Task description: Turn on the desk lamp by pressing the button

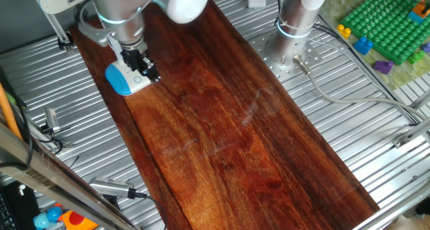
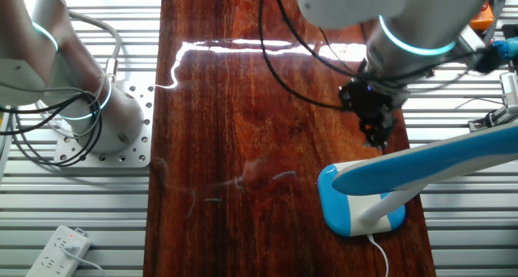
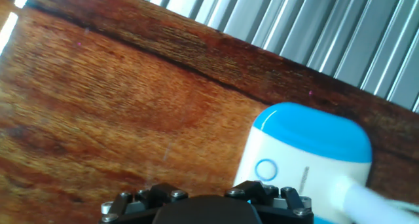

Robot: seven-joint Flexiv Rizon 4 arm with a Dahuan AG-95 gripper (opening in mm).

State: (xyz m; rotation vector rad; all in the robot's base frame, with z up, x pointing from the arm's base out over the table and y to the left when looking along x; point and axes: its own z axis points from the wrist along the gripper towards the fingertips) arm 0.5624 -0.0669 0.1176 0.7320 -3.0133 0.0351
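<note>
The desk lamp's blue-rimmed white base (image 1: 126, 79) sits at the wooden board's far left edge. In the other fixed view the base (image 2: 344, 208) stands at the near right, under the lamp's blue-backed bar head (image 2: 437, 162). The hand view shows the base (image 3: 314, 149) with the button (image 3: 266, 169), a small blue-grey ring on its white top. My gripper (image 1: 150, 74) hangs just beside and above the base; in the other fixed view the gripper (image 2: 378, 138) is just beyond the lamp head. Only its black body (image 3: 203, 207) shows in the hand view. No view shows a gap or a touch at the fingertips.
The wooden board (image 1: 235, 136) lies on a slatted metal table (image 1: 376, 156). A second arm's base (image 2: 97, 119) stands to one side. A green brick plate (image 1: 386, 25) and a white power strip (image 2: 61, 246) lie off the board.
</note>
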